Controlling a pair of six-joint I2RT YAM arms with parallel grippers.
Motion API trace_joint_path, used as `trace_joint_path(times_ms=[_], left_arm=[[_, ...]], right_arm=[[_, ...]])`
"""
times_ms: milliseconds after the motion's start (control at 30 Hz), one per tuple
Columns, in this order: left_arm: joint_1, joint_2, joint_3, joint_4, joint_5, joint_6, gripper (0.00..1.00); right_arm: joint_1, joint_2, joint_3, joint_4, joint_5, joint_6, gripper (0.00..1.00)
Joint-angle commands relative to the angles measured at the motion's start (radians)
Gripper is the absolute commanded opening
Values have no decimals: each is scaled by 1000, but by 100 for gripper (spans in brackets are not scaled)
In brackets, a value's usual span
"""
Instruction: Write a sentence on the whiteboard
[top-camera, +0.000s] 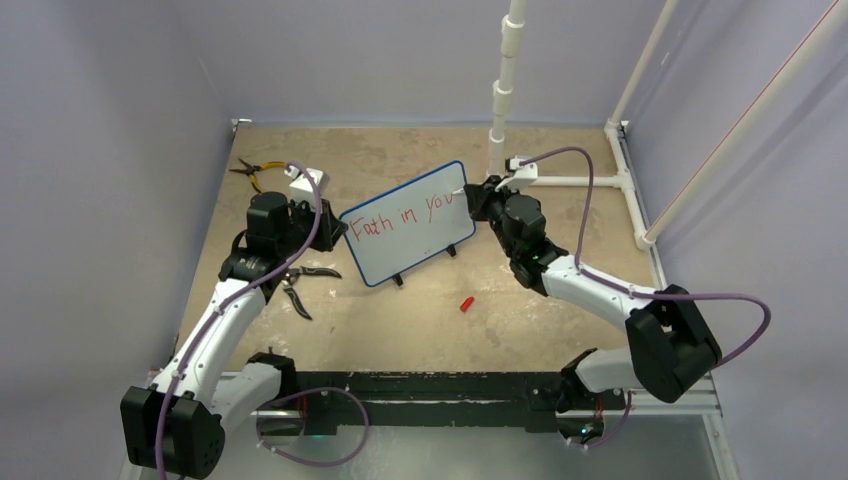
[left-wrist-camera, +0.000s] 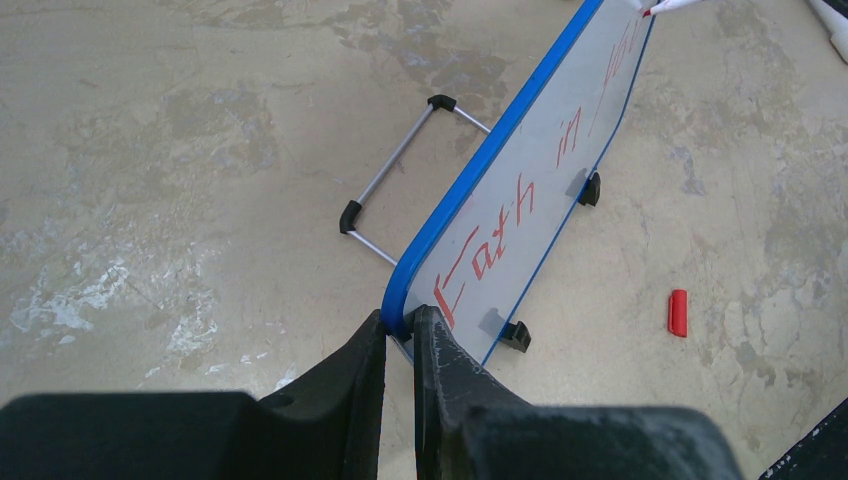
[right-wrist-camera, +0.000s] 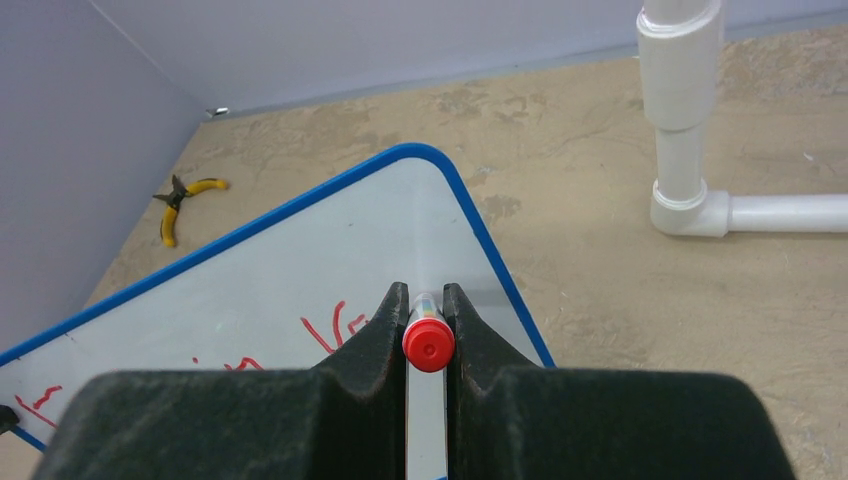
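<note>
The whiteboard (top-camera: 420, 242), white with a blue frame and two black feet, stands tilted on the table's middle. The sentence (top-camera: 402, 214) in red reads roughly "Faith in you" on one line. My left gripper (top-camera: 334, 230) is shut on the board's left corner; the left wrist view shows the blue rim pinched between the fingertips of that gripper (left-wrist-camera: 400, 320). My right gripper (top-camera: 478, 200) is shut on a marker (right-wrist-camera: 428, 342) with a red end. The marker's tip (left-wrist-camera: 665, 8) is at the board's upper right, after the last red letters (right-wrist-camera: 335, 325).
A red marker cap (top-camera: 466, 303) lies in front of the board. Black pliers (top-camera: 300, 285) lie by the left arm and yellow-handled pliers (top-camera: 255, 172) at the back left. A white pipe frame (top-camera: 505, 90) stands behind the board. A wire stand (left-wrist-camera: 395, 165) props the board.
</note>
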Motion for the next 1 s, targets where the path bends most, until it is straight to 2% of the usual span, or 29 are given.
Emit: trace_joint_path(times_ms=[0, 633, 967], left_arm=[[0, 7, -8, 7, 6, 15, 0], [0, 9, -8, 9, 7, 14, 0], [0, 12, -8, 10, 9, 14, 0]], right_arm=[[-5, -12, 54, 24, 18, -22, 0], [-5, -11, -42, 12, -6, 15, 0], [-4, -24, -22, -1, 54, 8, 0]])
